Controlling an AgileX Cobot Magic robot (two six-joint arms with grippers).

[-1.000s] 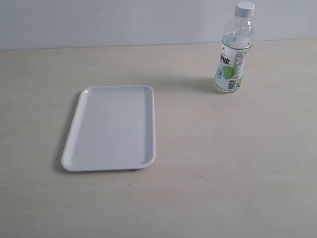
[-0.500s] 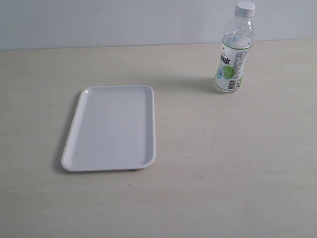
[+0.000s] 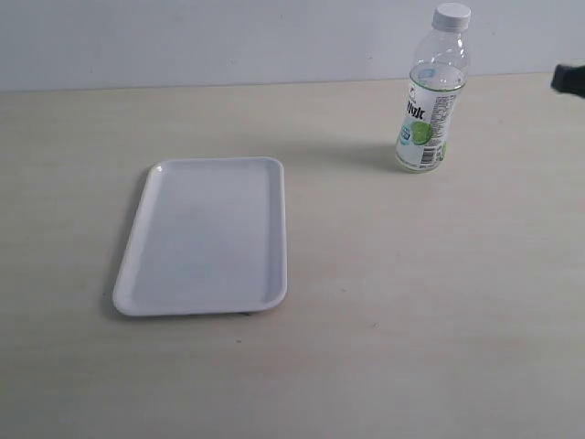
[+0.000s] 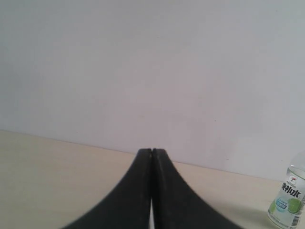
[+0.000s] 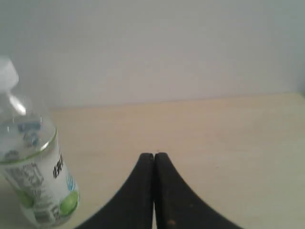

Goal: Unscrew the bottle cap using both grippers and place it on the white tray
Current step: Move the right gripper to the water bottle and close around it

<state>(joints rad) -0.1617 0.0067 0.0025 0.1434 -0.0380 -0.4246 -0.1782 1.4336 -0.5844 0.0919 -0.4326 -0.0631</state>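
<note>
1. Clearly visible on top of the bottle [image 3: 430,101], the bottle cap [image 3: 452,15] is white, round and screwed on; nothing touches it.
2. That bottle stands upright at the far right of the table [image 3: 411,320], near the wall [image 3: 228,41]. It is clear plastic with a white label and a green lime picture.
3. Well apart from it, to the left and nearer the camera, lies the white tray [image 3: 206,236], flat, with nothing on it.
4. The right gripper [image 5: 154,155] has its 2 black jaws pressed together, grasping nothing; its wrist view shows the bottle close by. A dark shape [image 3: 569,80] at the right edge of the exterior view is probably part of this arm.
5. The left gripper [image 4: 151,150] is likewise clenched on nothing, with the bottle farther off in its view.
6. Judged step: the approach, before any contact. Next, both claws need to spread. Then 1 should clamp the bottle's body to steady it, and the other should close around the cap and twist.
</note>
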